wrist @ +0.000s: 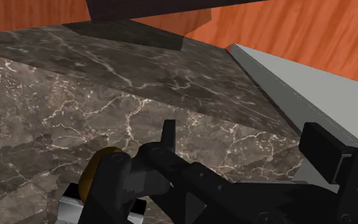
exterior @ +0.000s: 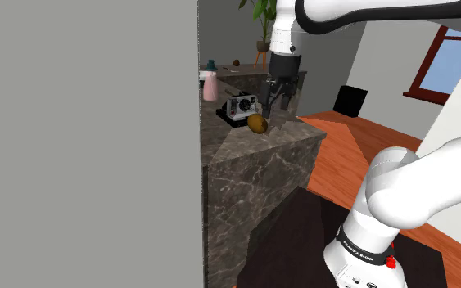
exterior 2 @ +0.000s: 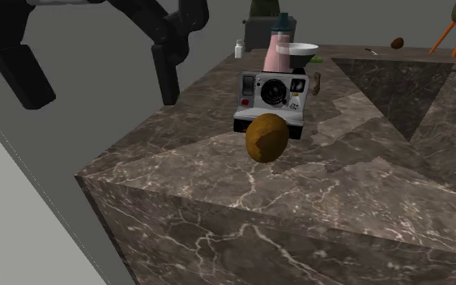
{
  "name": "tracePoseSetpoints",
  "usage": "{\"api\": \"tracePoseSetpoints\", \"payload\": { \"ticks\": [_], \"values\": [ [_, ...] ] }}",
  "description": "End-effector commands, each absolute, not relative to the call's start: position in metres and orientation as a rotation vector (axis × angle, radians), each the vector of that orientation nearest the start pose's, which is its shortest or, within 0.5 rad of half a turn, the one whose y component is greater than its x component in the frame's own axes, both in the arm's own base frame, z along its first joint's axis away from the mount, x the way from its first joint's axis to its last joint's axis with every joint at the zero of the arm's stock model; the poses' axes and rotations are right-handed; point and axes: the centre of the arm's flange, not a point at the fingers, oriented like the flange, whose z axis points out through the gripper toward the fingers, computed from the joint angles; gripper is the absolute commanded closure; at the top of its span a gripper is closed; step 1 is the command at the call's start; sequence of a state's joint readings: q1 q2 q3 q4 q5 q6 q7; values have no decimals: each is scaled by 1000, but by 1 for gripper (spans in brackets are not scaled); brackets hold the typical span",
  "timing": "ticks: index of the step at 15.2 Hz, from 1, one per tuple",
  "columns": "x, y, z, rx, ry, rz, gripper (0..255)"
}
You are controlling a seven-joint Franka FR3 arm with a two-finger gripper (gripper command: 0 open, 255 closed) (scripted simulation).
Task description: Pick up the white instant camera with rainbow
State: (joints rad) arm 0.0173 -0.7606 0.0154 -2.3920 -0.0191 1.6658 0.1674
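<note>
The instant camera [exterior 2: 273, 99] is white and grey with a dark lens and a coloured stripe; it stands upright on the dark marble counter [exterior 2: 218, 186]. A brown round fruit [exterior 2: 266, 138] sits right in front of it, touching or nearly so. My black gripper [exterior 2: 96, 77] hangs open above the counter, off to the second exterior view's left of the camera, nothing between its fingers. In the shoulder view the gripper [exterior: 276, 96] hovers just right of the camera [exterior: 242, 106] and above the fruit [exterior: 257, 123]. The wrist view shows the fruit [wrist: 101, 168] past one finger [wrist: 168, 137].
Behind the camera stand a pink bottle with a teal cap [exterior 2: 280, 40], a white bowl [exterior 2: 299, 53] and a small white shaker [exterior 2: 239, 50]. A sunken basin [exterior 2: 396, 89] opens in the counter at the second exterior view's right. A grey wall [exterior: 81, 139] borders the counter.
</note>
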Motion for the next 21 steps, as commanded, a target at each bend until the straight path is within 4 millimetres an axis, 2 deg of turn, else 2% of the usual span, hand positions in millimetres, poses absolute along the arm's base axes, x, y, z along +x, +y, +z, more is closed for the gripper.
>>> {"api": "tracePoseSetpoints", "payload": {
  "ticks": [1,6,12,17,21],
  "values": [
    [322,10,574,-3160,217,-59,0],
    [351,-50,568,-3160,-153,-53,0],
    [404,-110,560,-3102,-593,-46,0],
    [459,-148,554,-3007,-950,-39,0],
    [509,-168,548,-2902,-1226,-33,0]
  ]
}}
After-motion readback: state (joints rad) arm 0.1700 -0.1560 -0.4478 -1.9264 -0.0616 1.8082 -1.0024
